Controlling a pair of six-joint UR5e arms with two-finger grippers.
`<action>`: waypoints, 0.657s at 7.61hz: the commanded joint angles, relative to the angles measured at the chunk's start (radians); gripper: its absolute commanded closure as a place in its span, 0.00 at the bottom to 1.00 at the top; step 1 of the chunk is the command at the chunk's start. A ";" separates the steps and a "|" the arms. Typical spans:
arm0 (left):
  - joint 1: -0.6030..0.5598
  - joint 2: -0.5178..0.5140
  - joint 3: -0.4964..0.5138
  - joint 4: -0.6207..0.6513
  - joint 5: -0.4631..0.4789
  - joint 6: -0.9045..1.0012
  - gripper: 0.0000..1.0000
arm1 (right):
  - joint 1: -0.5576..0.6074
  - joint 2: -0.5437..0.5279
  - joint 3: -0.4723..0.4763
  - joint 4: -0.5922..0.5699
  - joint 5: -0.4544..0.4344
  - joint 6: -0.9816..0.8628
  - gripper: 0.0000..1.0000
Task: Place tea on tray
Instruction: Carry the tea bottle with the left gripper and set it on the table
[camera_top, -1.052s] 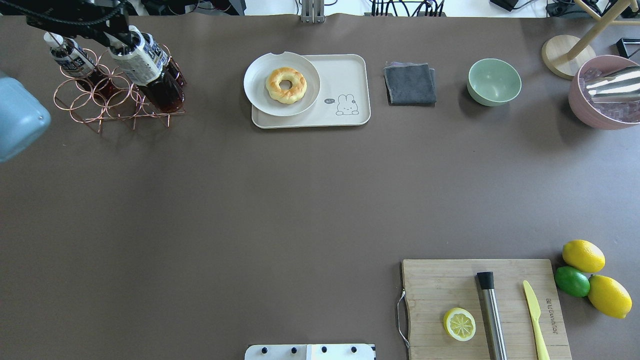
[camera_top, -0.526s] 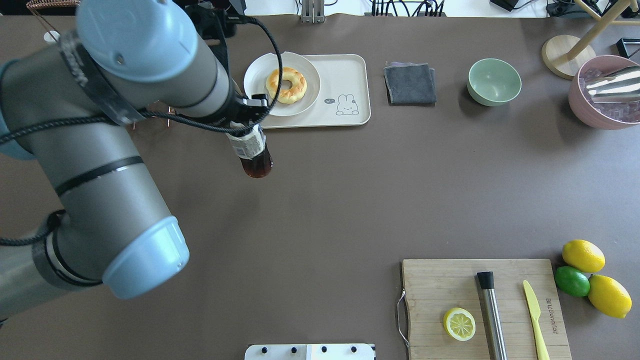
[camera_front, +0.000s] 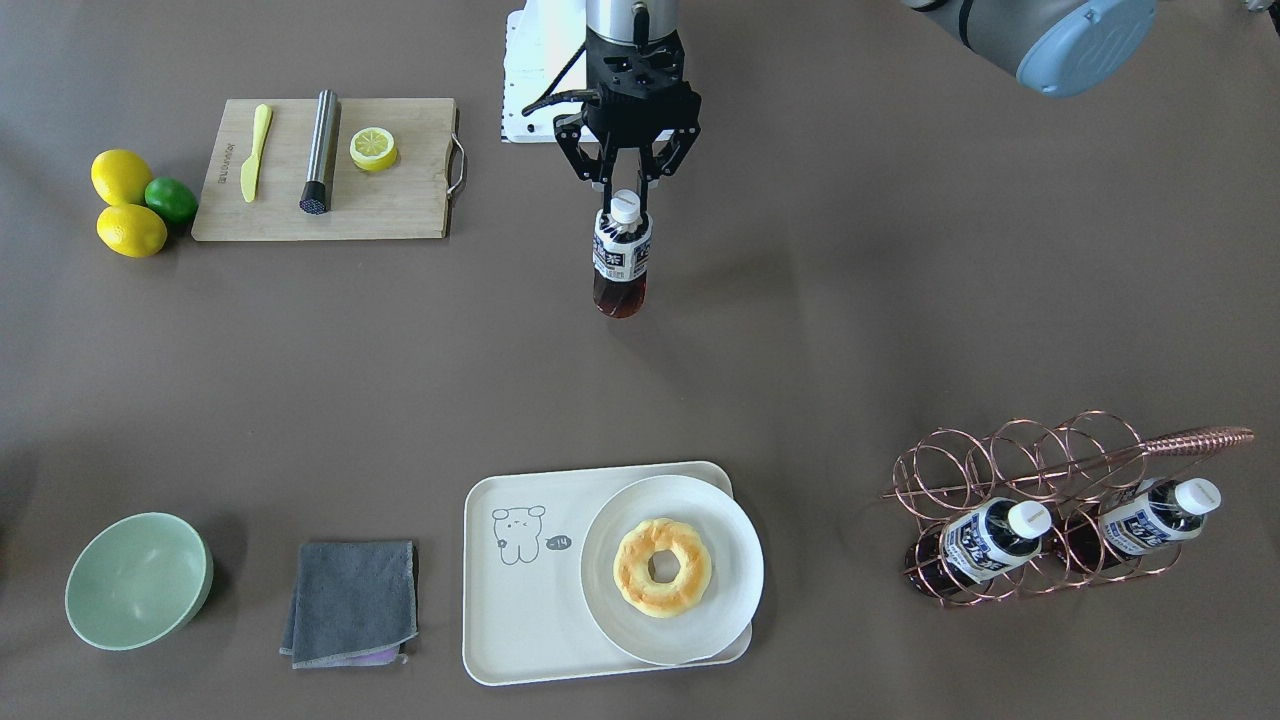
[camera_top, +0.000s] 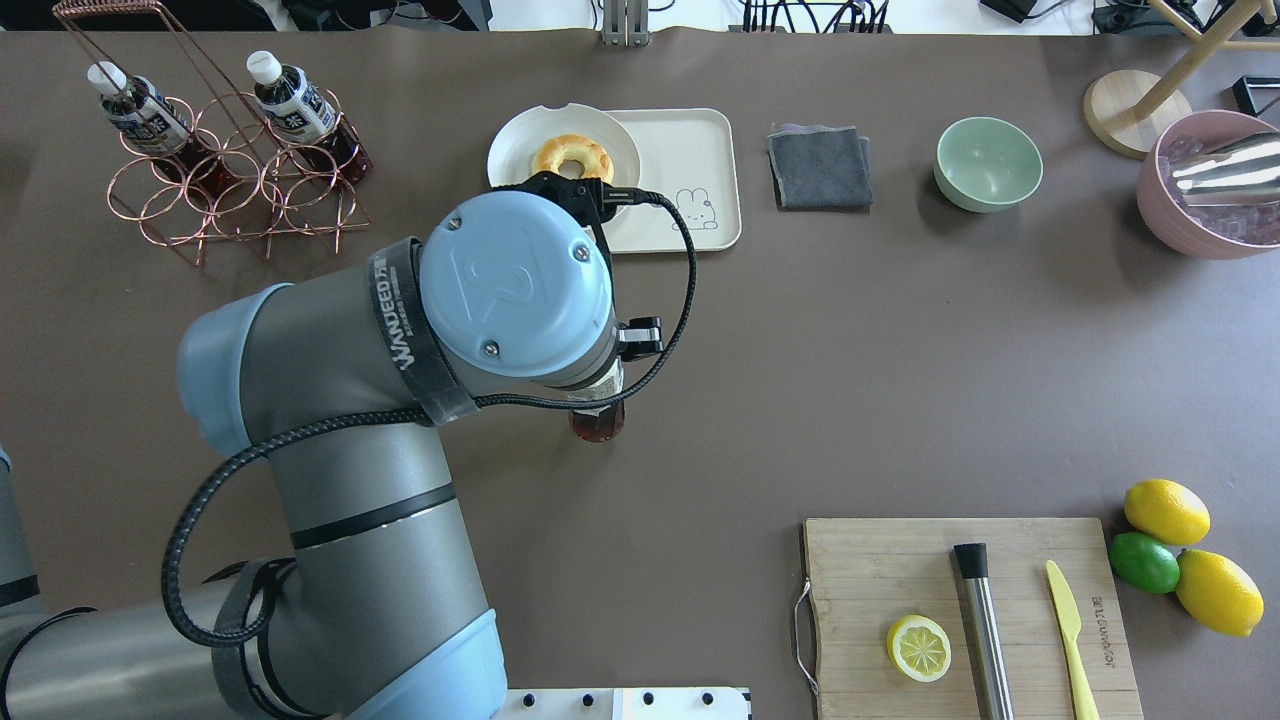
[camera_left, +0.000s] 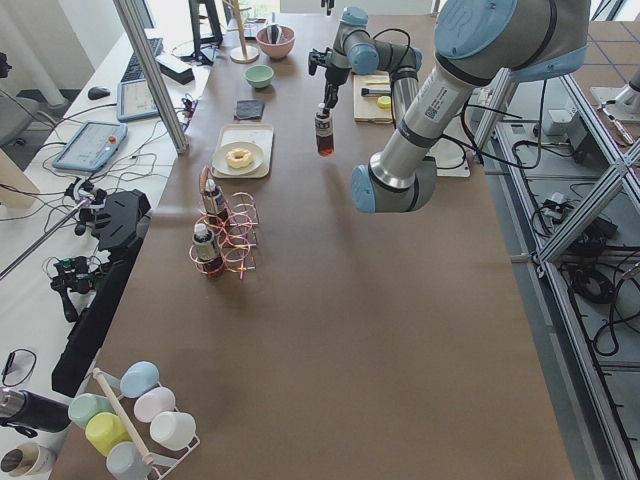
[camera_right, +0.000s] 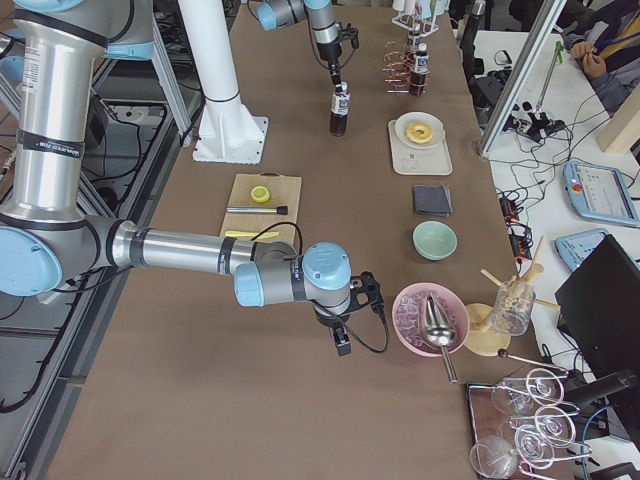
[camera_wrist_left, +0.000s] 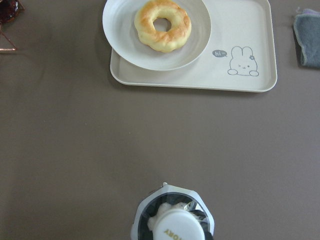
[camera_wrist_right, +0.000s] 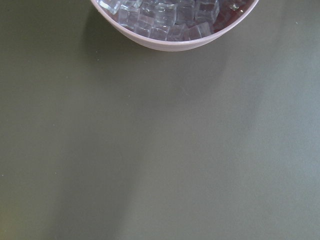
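My left gripper (camera_front: 625, 200) is shut on the neck of a tea bottle (camera_front: 620, 260), which hangs upright above the table's middle, on the robot's side of the tray. Only the bottle's brown base (camera_top: 597, 425) shows under my wrist in the overhead view; its white cap (camera_wrist_left: 180, 227) shows in the left wrist view. The cream tray (camera_front: 520, 600), also in the overhead view (camera_top: 690, 150) and left wrist view (camera_wrist_left: 250, 25), carries a round plate (camera_front: 610, 610) with a doughnut (camera_front: 662, 567); its rabbit half is bare. My right gripper (camera_right: 340, 340) hovers beside the pink ice bowl (camera_right: 430, 320); I cannot tell whether it is open.
A copper wire rack (camera_front: 1050, 460) holds two more tea bottles (camera_front: 985, 540) (camera_front: 1150, 520). A grey cloth (camera_front: 350, 600) and green bowl (camera_front: 135, 580) lie beside the tray. A wooden board (camera_front: 400, 205) with lemon half, steel muddler and knife sits near the robot, whole citrus (camera_front: 125, 205) beside it.
The left gripper has carried the tea bottle out of the rack, past the tray's front corner, toward the table's middle and nearer the robot.
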 joint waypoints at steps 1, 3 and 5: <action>0.055 -0.006 0.019 0.000 0.038 -0.039 1.00 | -0.001 -0.010 0.000 0.021 0.004 0.000 0.00; 0.066 -0.006 0.020 -0.001 0.058 -0.052 1.00 | -0.001 -0.014 0.000 0.021 0.004 -0.002 0.00; 0.066 -0.005 0.020 -0.001 0.058 -0.052 1.00 | -0.001 -0.016 0.000 0.021 0.004 -0.002 0.00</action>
